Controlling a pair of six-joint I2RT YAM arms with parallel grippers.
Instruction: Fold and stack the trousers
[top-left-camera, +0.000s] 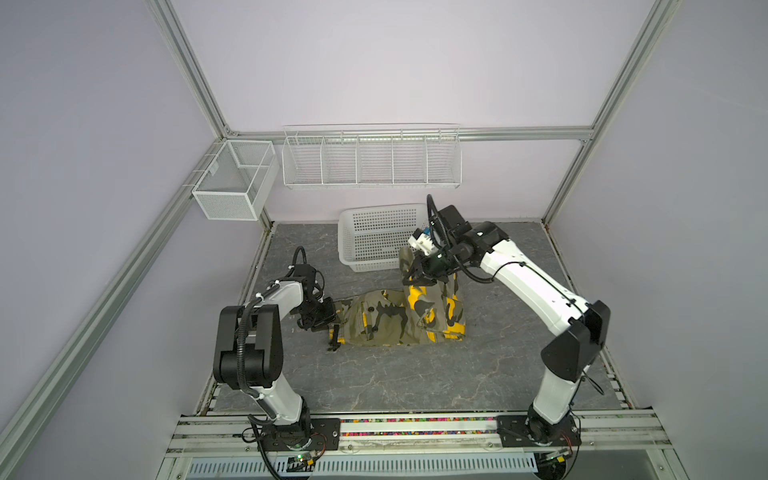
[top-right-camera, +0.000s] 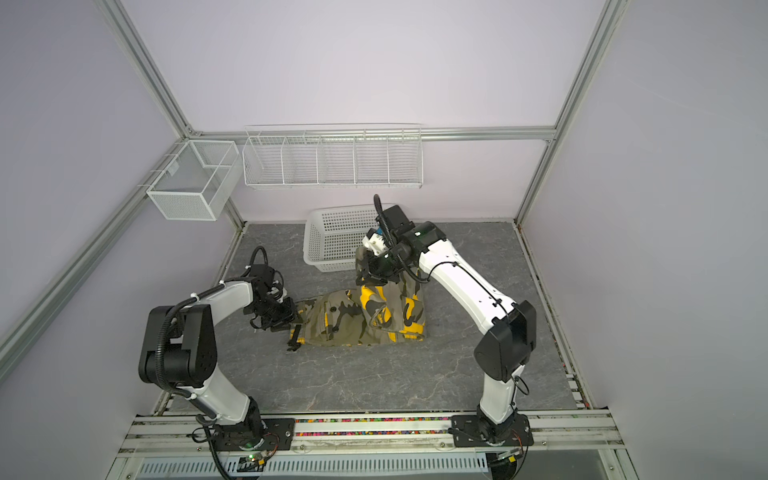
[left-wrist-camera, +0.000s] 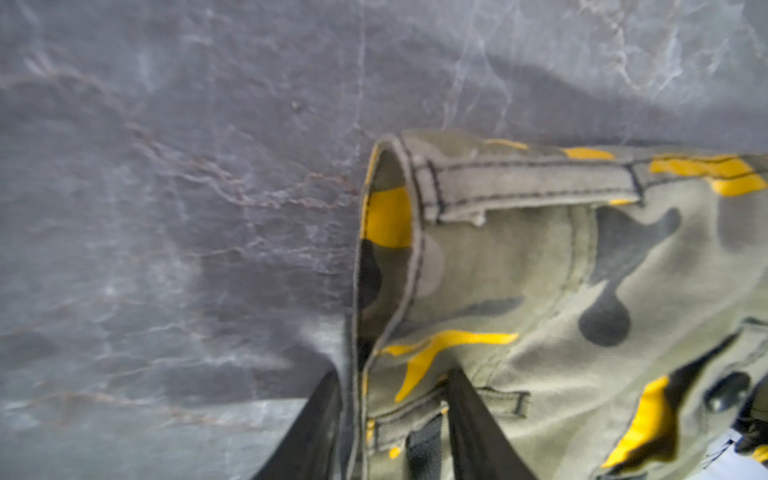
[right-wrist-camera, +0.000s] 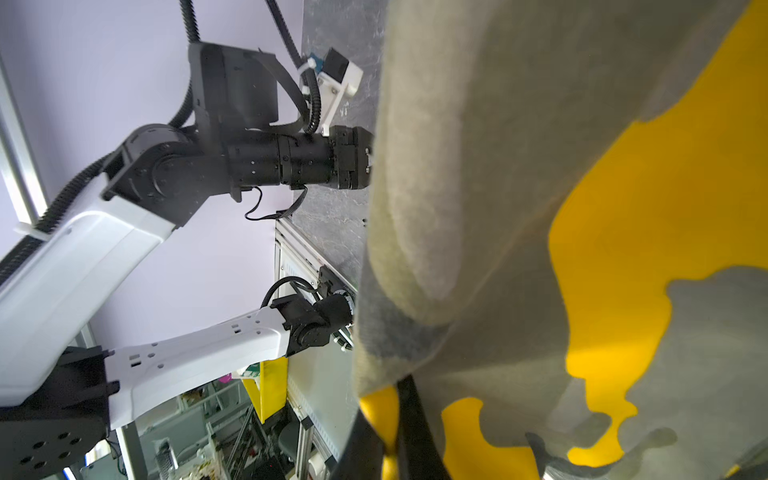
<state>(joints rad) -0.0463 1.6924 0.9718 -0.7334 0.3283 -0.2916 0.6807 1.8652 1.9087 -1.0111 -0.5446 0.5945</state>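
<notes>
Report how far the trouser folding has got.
Done: trousers lie on the table, out of the basket. In hand: right gripper holds the leg end lifted; left gripper stands open astride the waistband. Left: the lifted end is not laid over yet; stacking remains.

L wrist view blurry, my left pincer cut off at edge. Olive-yellow-black camo cloth trousers block most of rt wrist view.
</notes>
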